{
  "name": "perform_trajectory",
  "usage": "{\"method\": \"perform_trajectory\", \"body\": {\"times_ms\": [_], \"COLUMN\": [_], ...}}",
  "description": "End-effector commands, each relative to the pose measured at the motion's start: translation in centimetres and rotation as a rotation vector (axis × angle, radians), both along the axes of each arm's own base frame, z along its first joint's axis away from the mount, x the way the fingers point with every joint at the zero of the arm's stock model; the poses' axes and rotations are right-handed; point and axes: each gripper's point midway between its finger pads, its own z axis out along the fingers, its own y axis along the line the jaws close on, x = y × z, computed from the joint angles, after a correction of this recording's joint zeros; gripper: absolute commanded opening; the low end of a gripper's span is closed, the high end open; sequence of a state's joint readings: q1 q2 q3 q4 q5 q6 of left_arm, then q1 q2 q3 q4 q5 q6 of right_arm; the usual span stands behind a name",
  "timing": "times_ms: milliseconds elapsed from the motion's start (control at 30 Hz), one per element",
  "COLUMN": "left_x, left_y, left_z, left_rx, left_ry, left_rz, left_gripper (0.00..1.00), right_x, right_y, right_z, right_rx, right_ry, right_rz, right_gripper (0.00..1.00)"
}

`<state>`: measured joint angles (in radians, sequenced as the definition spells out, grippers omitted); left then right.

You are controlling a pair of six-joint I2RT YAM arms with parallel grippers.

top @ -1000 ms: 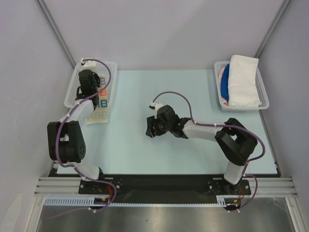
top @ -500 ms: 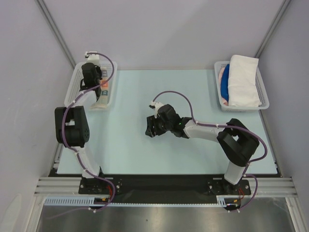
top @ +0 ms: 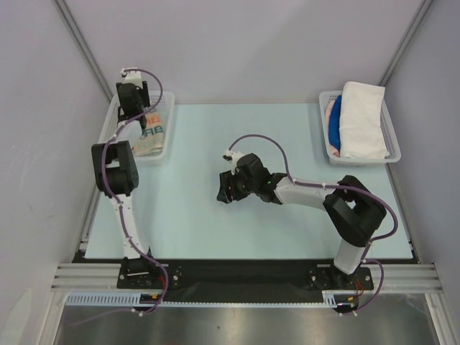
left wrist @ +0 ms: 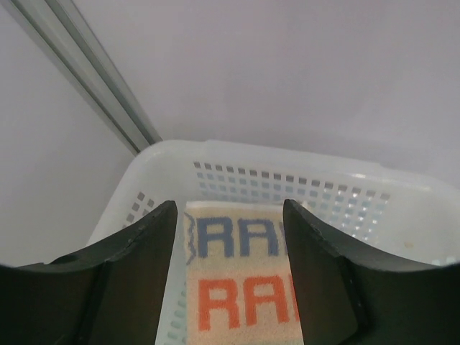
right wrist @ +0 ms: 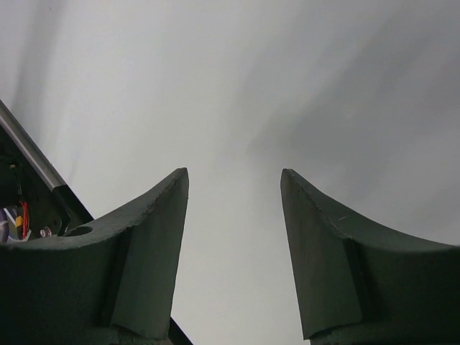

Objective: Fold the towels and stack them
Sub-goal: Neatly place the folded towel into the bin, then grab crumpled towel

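A folded cream towel (top: 152, 131) with blue and orange letters lies flat in the white mesh basket (top: 167, 100) at the table's far left. My left gripper (top: 135, 113) hangs over that basket's far end. In the left wrist view it (left wrist: 228, 205) is open, and the lettered towel (left wrist: 237, 287) lies below, free of both fingers. My right gripper (top: 224, 188) hovers open over the middle of the table; in its wrist view the right gripper (right wrist: 233, 172) has nothing between its fingers. A white towel (top: 363, 115) lies over a pink towel (top: 333, 108) and a blue towel (top: 334, 133) in the far-right basket.
The right basket (top: 392, 133) stands at the table's far right corner. Grey enclosure walls with metal struts (top: 83, 43) close in behind and beside both baskets. The pale blue table top (top: 215, 230) spreads between the arms.
My left arm carried the cream towel farther into the left basket, then opened and let go of it. The right arm stayed where it was.
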<state>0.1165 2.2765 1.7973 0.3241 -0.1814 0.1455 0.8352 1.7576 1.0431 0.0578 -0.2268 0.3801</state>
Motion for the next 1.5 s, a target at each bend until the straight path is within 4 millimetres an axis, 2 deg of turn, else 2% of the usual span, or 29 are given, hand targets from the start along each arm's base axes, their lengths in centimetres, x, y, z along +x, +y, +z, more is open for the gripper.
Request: {"method": "perform_trajectory", "body": {"times_ms": [0,67,100,167,200,300,333,400,433,467,600,633,667,700,800,833,900,967,1000,1033,1067,1167,1233,1267,1300,1333,1400,1433,1467], "left_x": [0.8,0.1,-0.5,-1.3,-2.0,-3.3,-4.2,-5.4,-6.6,-7.3,-11.5,-12.8,-14.4,-15.5,-19.8,-21.5,-24.1,-26.5,-27.7,-29.2,-30.5,-33.6,-35.6,-36.5,-37.3,-37.9,-39.8,-40.2,-40.9], "left_y": [0.3,0.2,0.1,-0.3,-0.8,-3.2,-4.1,-7.1,-7.8,-11.4,-17.6,-19.7,-20.3,-21.4,-25.1,-27.6,-29.1,-31.6,-31.8,-32.7,-33.4,-34.0,-33.7,-33.8,-33.5,-33.4,-33.2,-33.0,-32.6], "left_z": [7.3,7.8,9.9,10.6,12.2,12.8,14.4,13.6,15.4,14.2,13.5,12.3,13.8,13.1,12.7,12.3,12.7,11.9,11.3,12.3,11.3,11.3,11.4,11.1,10.9,11.0,11.1,11.2,11.1], "left_rx": [-0.024,-0.046,-0.048,-0.074,-0.088,-0.147,-0.172,-0.2,-0.232,-0.253,-0.333,-0.368,-0.397,-0.437,-0.478,-0.464,-0.447,-0.433,-0.425,-0.461,-0.466,-0.489,-0.458,-0.449,-0.431,-0.43,-0.443,-0.447,-0.45], "left_ry": [-0.166,-0.18,-0.219,-0.225,-0.236,-0.239,-0.263,-0.222,-0.249,-0.211,-0.138,-0.102,-0.118,-0.08,-0.009,0.02,0.038,0.082,0.116,0.105,0.126,0.164,0.193,0.217,0.232,0.229,0.214,0.209,0.207], "left_rz": [0.02,0.029,0.03,0.03,0.021,-0.019,-0.028,-0.061,-0.059,-0.11,-0.166,-0.186,-0.189,-0.205,-0.265,-0.312,-0.345,-0.41,-0.414,-0.481,-0.517,-0.59,-0.627,-0.661,-0.683,-0.709,-0.774,-0.784,-0.792], "left_gripper": [0.66,0.67,0.67,0.67,0.67,0.67,0.67,0.66,0.67,0.67,0.66,0.65,0.65,0.64,0.64,0.64,0.66,0.65,0.65,0.65,0.65,0.64,0.65,0.75,0.81,0.92,0.92,0.92,0.92], "right_x": [0.8,1.0,1.1,1.4,1.5,1.8,2.0,2.3,2.6,2.8,4.5,4.9,4.8,5.2,6.7,7.1,8.6,9.5,10.1,10.2,10.3,11.1,12.5,13.1,14.8,15.6,17.7,19.2,20.2], "right_y": [0.7,0.5,0.5,0.3,0.2,0.1,-0.1,-0.4,-0.7,-1.1,-2.8,-3.3,-3.9,-4.5,-7.1,-8.0,-11.0,-13.1,-14.9,-15.5,-16.2,-19.4,-22.9,-24.2,-27.5,-29.1,-32.1,-34.6,-36.0], "right_z": [1.0,1.1,1.2,1.3,1.4,2.3,2.5,3.6,4.0,4.5,7.3,8.5,8.8,9.5,12.5,13.6,14.3,16.3,16.5,17.0,17.4,18.7,18.6,19.3,18.3,18.0,18.6,16.9,16.7], "right_rx": [0.035,0.034,0.037,0.034,0.033,0.041,0.038,0.041,0.037,0.031,0.036,0.052,0.039,0.037,0.059,0.065,0.043,0.062,0.055,0.061,0.061,0.039,0.008,0.003,-0.037,-0.057,-0.061,-0.086,-0.085], "right_ry": [-0.027,-0.03,-0.033,-0.04,-0.042,-0.061,-0.072,-0.095,-0.114,-0.128,-0.177,-0.199,-0.195,-0.213,-0.24,-0.249,-0.236,-0.26,-0.255,-0.263,-0.272,-0.311,-0.294,-0.289,-0.264,-0.26,-0.253,-0.213,-0.21], "right_rz": [0.014,0.004,0.001,-0.009,-0.015,-0.027,-0.039,-0.05,-0.069,-0.08,-0.162,-0.182,-0.194,-0.22,-0.302,-0.329,-0.407,-0.464,-0.508,-0.52,-0.537,-0.632,-0.726,-0.754,-0.841,-0.887,-0.962,-1.023,-1.061], "right_gripper": [0.59,0.59,0.59,0.59,0.59,0.59,0.59,0.6,0.59,0.6,0.6,0.6,0.6,0.61,0.62,0.62,0.62,0.62,0.63,0.63,0.64,0.69,0.71,0.71,0.71,0.71,0.7,0.69,0.69]}}
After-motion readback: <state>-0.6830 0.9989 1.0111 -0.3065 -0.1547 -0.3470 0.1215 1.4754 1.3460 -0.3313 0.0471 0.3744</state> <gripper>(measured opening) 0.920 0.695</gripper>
